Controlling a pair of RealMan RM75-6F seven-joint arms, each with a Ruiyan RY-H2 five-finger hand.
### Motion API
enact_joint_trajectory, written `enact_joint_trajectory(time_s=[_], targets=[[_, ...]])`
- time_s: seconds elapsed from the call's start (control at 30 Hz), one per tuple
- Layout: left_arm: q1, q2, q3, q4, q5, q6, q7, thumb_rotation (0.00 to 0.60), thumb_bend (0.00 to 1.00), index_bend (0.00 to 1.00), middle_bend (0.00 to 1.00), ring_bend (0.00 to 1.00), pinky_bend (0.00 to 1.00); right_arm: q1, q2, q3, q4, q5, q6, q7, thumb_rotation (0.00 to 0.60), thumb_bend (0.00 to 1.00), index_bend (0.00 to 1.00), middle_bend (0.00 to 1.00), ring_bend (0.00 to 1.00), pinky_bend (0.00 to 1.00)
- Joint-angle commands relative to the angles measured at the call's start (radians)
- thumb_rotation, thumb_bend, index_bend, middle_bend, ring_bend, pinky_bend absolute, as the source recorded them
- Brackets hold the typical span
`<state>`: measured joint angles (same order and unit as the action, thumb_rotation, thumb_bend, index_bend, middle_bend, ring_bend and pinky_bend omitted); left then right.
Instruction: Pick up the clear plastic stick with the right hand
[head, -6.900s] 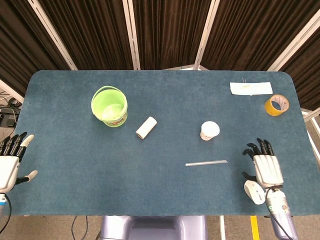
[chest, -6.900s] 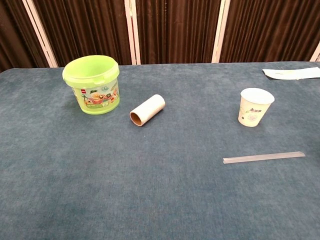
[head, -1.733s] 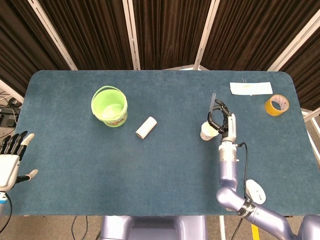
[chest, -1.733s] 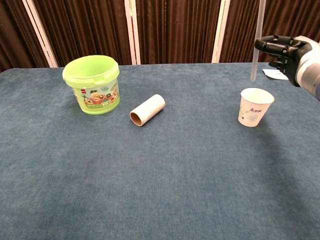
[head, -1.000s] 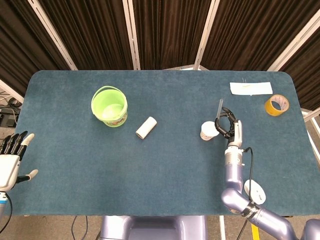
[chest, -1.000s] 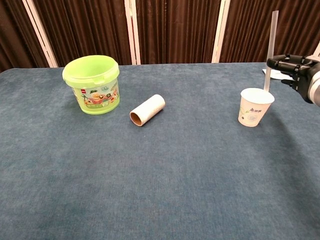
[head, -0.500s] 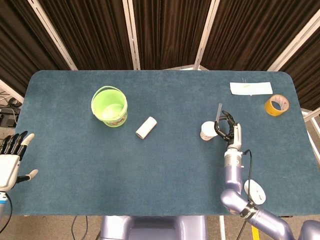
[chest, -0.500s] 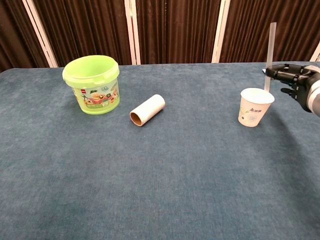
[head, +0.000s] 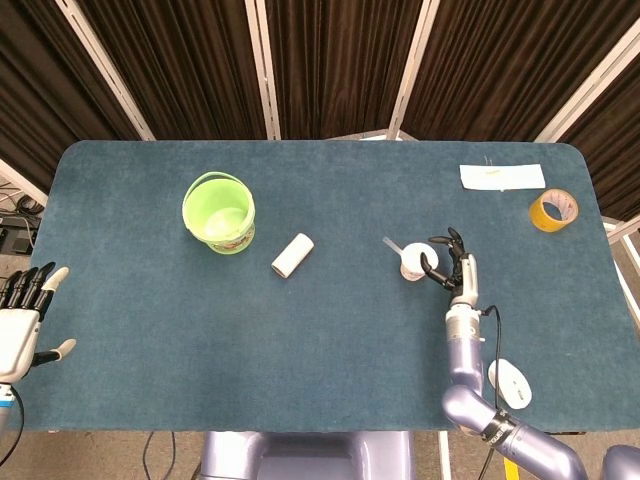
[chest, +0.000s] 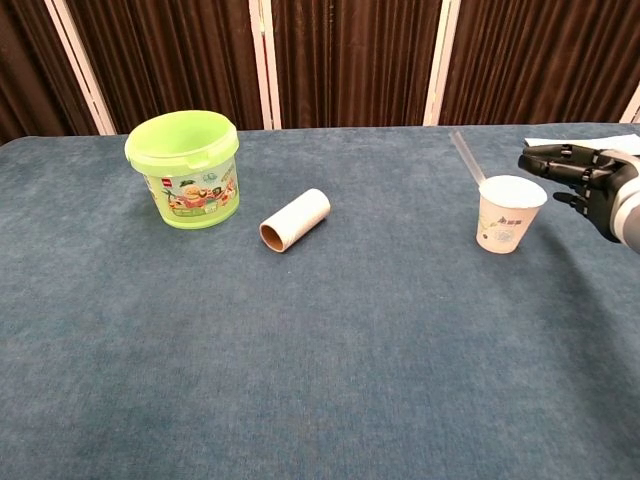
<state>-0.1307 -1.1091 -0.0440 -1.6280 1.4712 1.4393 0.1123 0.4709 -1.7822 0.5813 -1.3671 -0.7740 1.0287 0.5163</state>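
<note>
Blue felt-covered table (head: 150, 320) before dark brown pleated curtains (head: 330, 65) (white frame bars (head: 262, 65) between them).

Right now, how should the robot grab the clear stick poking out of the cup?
Probably pinch the upper end of the clear plastic stick, coming from above. It leans up and left out of the paper cup; the lower end is hidden inside. The right hand waits beside the cup.

The green bucket (chest: 184, 168) near the tabletop's far-left part bears a printed label with a small red square logo at its left end; it looks like the LEGO mark, but the letters are too small to read for sure. The paper cup (chest: 507, 214) toward the right edge carries a faint printed design whose wording cannot be made out.
</note>
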Motion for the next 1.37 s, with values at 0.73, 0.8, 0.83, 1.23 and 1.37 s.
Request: enact_joint_trajectory(time_s=[0.73,0.8,0.83,1.23,1.37], targets=[[0.0,0.0,0.002,-0.001,0.002,0.001,0.0,0.6,0.13,0.0,0.0,0.0,0.0,-0.13,0.332,-0.129,-0.256,-0.218,0.098,-0.272,0.6,0.18,0.25,0.0,0.0,0.0],[0.001,0.0,0.002,-0.001,0.003,0.002,0.0,0.6,0.13,0.0,0.0,0.0,0.0,-0.149,0.392,-0.177,-0.281,-0.247,0.095,-0.344,0.6,0.17,0.24,0.0,0.0,0.0],[0.001,0.0,0.002,-0.001,0.003,0.002,0.001,0.6,0.13,0.0,0.0,0.0,0.0,-0.154,0.406,-0.189,-0.287,-0.257,0.097,-0.362,0.6,0.17,0.23,0.0,0.0,0.0],[0.003,-0.002,0.003,0.004,0.007,0.006,-0.005,0.6,0.13,0.0,0.0,0.0,0.0,-0.299,0.638,-0.505,-0.294,-0.574,0.291,-0.856,0.6,0.12,0.0,0.0,0.0,0.0],[0.002,-0.001,0.003,0.004,0.007,0.004,-0.007,0.6,0.13,0.0,0.0,0.0,0.0,-0.32,0.651,-0.513,-0.298,-0.576,0.327,-0.887,0.6,0.11,0.0,0.0,0.0,0.0]])
